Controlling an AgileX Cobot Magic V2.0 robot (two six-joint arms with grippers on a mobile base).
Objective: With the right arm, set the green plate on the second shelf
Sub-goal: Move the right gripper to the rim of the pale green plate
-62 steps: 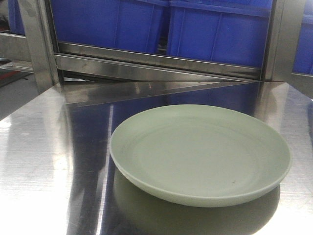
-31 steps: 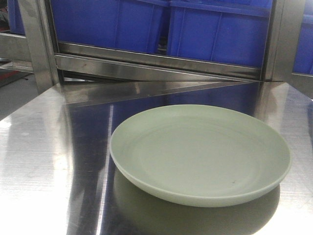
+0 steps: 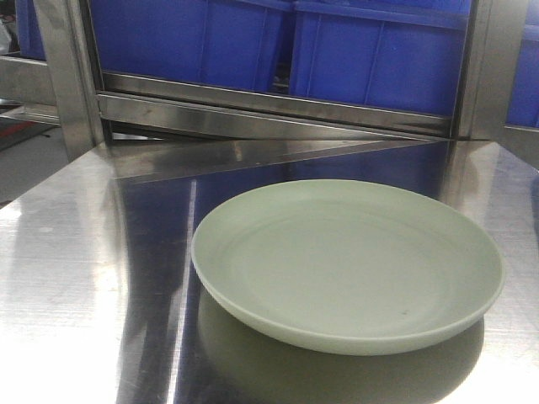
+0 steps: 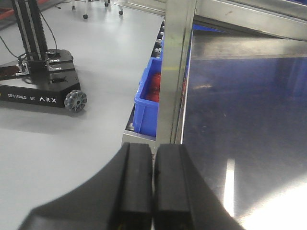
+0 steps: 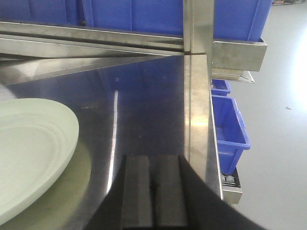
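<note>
Green plate [image 3: 347, 265] is sitting flat and right side up on the shiny steel bench [image 3: 76, 278], right of centre and toward the near edge, throwing a reflection on the metal under it. Nothing is touching it.

Right gripper [image 5: 153, 191] is hovering over the bench near its right edge, with the upright steel post [image 5: 197, 72] just to its far right. Its two black fingers are pressed together with only a thin seam showing and nothing between them. The plate is lying to its left, apart from it, no contact.

Left gripper [image 4: 153, 187] is hanging at the left edge of the bench, fingers likewise closed tight together, empty. Beyond it a steel upright [image 4: 175, 67] is rising, and a blue bin [image 4: 147, 103] with something red inside is sitting lower down beside the rack. Farther left on the grey floor [image 4: 72, 158] a black wheeled base [image 4: 41, 91] lettered ARX is standing.

At the far side of the bench, past a steel rail [image 3: 269, 109], large blue crates [image 3: 370, 50] are filling the shelf above.
</note>
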